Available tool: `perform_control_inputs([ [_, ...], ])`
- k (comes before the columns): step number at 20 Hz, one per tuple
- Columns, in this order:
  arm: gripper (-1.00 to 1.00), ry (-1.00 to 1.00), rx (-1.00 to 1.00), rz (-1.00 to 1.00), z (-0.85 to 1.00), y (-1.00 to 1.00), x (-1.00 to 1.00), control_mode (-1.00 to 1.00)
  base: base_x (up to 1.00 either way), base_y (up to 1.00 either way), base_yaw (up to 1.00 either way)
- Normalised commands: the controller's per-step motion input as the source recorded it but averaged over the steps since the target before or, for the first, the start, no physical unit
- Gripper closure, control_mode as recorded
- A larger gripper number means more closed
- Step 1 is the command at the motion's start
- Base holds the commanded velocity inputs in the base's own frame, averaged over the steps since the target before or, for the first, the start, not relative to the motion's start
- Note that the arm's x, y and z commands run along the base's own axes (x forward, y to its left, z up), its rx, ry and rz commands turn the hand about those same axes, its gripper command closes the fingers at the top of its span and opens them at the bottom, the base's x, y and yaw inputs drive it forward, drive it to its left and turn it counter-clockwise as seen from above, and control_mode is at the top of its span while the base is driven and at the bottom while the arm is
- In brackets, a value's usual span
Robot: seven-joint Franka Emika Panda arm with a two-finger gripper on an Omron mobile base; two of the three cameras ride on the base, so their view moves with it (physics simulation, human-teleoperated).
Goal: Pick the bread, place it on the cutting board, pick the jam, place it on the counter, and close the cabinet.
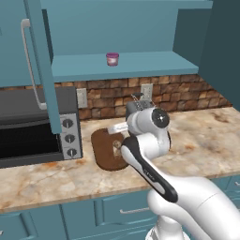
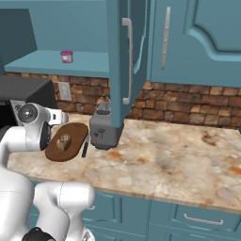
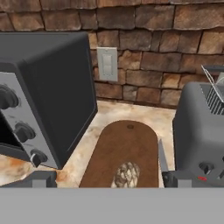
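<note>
The bread (image 2: pixel 63 142) lies on the near end of the dark oval cutting board (image 2: pixel 70 134), and it shows at the bottom of the hand view as bread (image 3: pixel 127 174) on the cutting board (image 3: pixel 124 146). My gripper (image 3: pixel 109 180) hangs open just above it, one fingertip on each side and nothing between them. The pink jam (image 1: pixel 112 58) stands on the inner shelf of the open cabinet (image 1: pixel 140 65), seen from the other side as jam (image 2: pixel 66 56). The cabinet door (image 2: pixel 123 61) swings out over the counter (image 2: pixel 179 155).
A grey toaster (image 2: pixel 104 127) stands right of the board, with a black-handled knife (image 2: pixel 85 147) lying between them. A dark toaster oven (image 1: pixel 37 126) sits left of the board. The other open cabinet door (image 1: pixel 37 56) hangs above the oven. The counter stretches to the right.
</note>
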Motion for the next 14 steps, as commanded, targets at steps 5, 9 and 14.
perform_control_inputs([
  [5,-1.00,0.00,0.00,0.00,0.21,-0.06,-0.21,-1.00,0.00,0.00,0.00],
  [9,-1.00,-0.01,0.00,0.00,0.19,-0.10,-0.25,-1.00,0.00,0.00,0.00],
  [14,-1.00,-0.01,0.00,0.00,0.18,-0.08,-0.26,-1.00,0.00,0.00,0.00],
])
